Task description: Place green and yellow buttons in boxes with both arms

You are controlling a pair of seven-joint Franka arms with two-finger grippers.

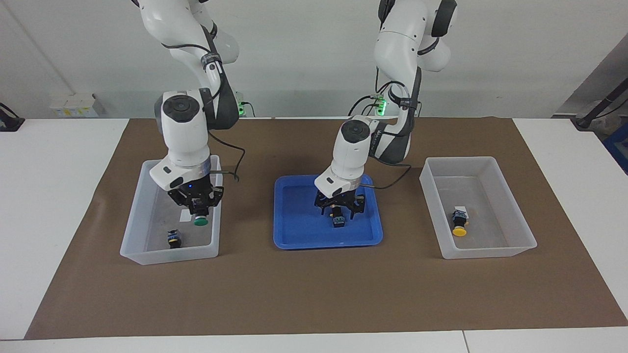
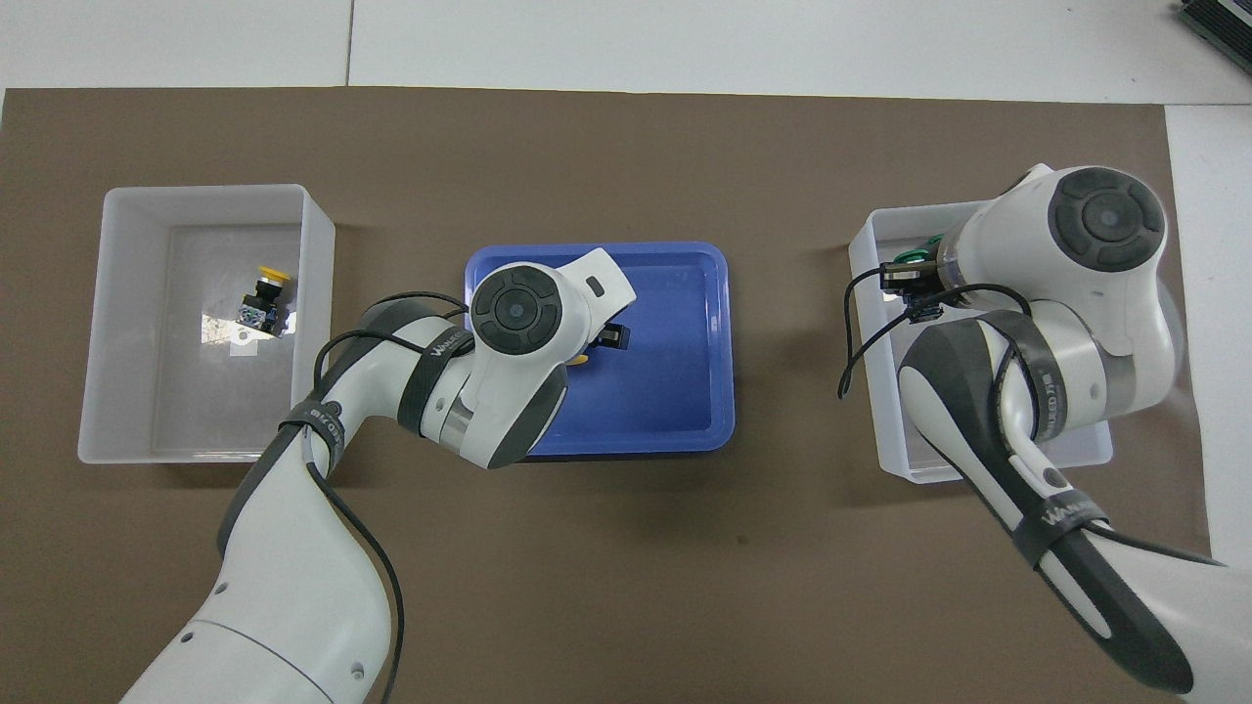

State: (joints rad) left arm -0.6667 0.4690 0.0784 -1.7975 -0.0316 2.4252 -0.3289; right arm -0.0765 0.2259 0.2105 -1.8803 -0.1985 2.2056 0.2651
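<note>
My right gripper (image 1: 198, 210) is up over the box (image 1: 142, 215) at the right arm's end, shut on a green button (image 1: 200, 220) with its cap pointing down; the cap also shows in the overhead view (image 2: 916, 256). A second button (image 1: 173, 239) lies on that box's floor, its cap colour hidden. My left gripper (image 1: 338, 212) is down in the blue tray (image 1: 299, 225), on a button (image 1: 337, 220) with a bit of yellow showing (image 2: 579, 360). The other box (image 1: 510, 215), at the left arm's end, holds a yellow button (image 1: 459, 224), seen in the overhead view too (image 2: 262, 298).
A brown mat (image 1: 314, 294) covers the middle of the white table, and both boxes and the tray stand on it in a row. Cables hang from both wrists. A dark object (image 2: 1218, 20) lies at the table's corner farthest from the robots.
</note>
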